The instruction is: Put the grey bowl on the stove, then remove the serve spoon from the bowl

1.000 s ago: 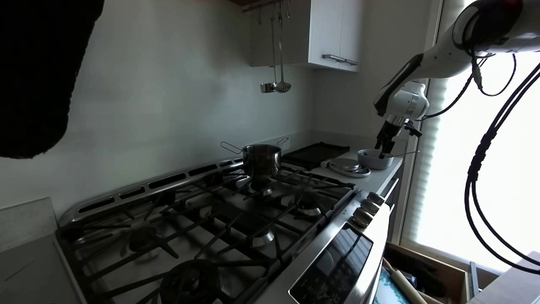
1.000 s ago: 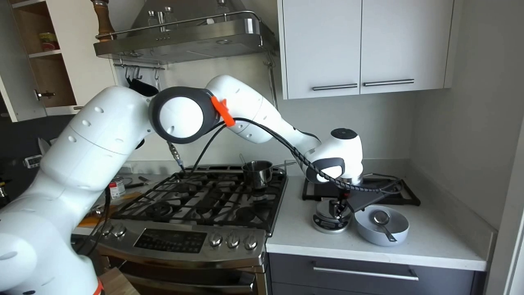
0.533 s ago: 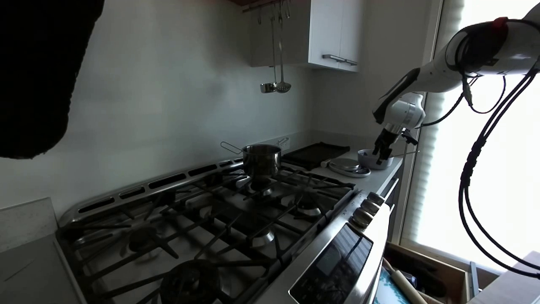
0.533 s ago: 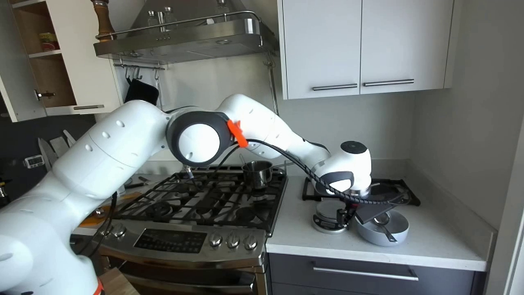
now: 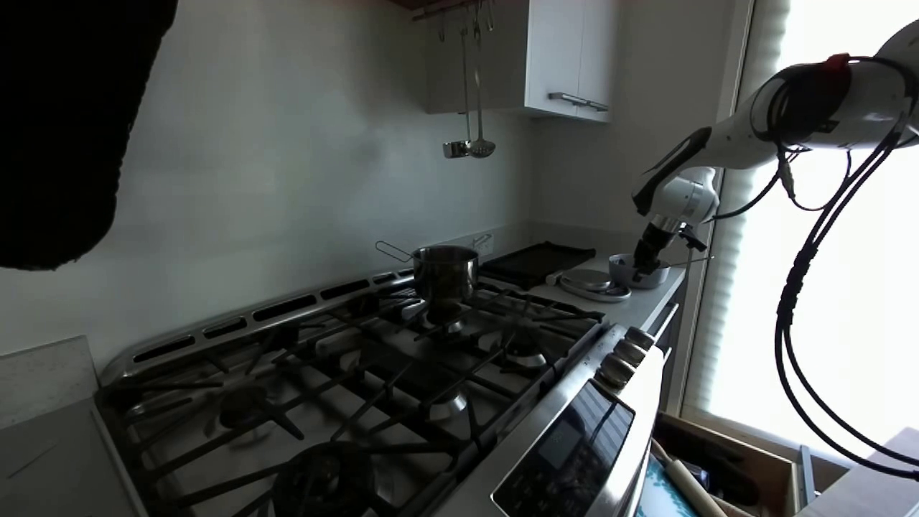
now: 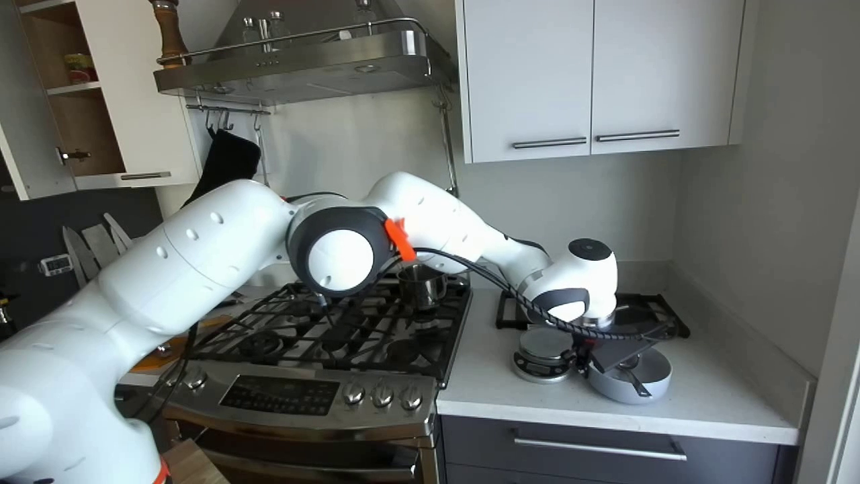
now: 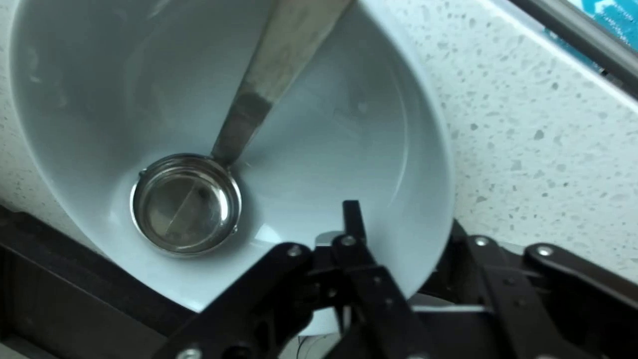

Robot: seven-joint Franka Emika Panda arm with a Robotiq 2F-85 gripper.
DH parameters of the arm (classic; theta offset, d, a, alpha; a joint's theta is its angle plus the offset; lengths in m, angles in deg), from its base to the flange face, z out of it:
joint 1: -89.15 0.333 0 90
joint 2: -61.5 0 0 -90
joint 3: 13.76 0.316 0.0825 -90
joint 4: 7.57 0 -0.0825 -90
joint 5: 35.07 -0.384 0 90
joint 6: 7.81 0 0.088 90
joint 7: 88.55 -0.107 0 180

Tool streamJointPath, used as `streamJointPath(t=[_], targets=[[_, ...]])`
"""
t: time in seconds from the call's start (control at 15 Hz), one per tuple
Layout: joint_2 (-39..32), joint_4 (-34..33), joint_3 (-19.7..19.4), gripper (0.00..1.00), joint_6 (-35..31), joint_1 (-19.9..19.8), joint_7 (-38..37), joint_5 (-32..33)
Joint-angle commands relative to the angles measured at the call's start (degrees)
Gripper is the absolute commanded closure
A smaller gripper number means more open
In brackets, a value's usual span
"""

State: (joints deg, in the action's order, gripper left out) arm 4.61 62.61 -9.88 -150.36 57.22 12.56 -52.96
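Straddling, not holding: gripper has its jaws spread with the wall of the grey bowl between them, one finger inside, one outside. Can't tell if either pad touches the wall; at the fingertips both exterior views are too dark or blocked to help.

Bowl sits upright on the counter. Serve spoon is in it: cup end down inside, apart from the inner finger, handle leaning out over the rim.

Further out: round flat-topped unit just beside the bowl, black tray behind both, then the stove past the unit. Steel pot stands on the stove, back corner nearest the counter.

Progress: looks like grasp set-up, grip not made yet. Neither half of the task is done: bowl isn't on the stove, spoon isn't out. Left, as I read it: close on the wall, lift clear of the unit, carry to the stove, set down, let go, then pull the spoon.

Watch-out: one-sided wall grip, so the bowl may tip on lift and the spoon could slide.
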Motion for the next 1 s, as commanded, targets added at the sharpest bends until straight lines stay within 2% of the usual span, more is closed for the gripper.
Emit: streamJointPath(t=[0.0,0.13,0.93], targets=[[-3.0,-4.7,0.4,0.94,3.1,-0.6,0.0,1.9],[-3.5,-5.6,0.3,1.0,4.0,-0.5,0.0,2.3],[-1.2,-5.5,-0.4,0.98,5.9,1.0,3.5,4.3]])
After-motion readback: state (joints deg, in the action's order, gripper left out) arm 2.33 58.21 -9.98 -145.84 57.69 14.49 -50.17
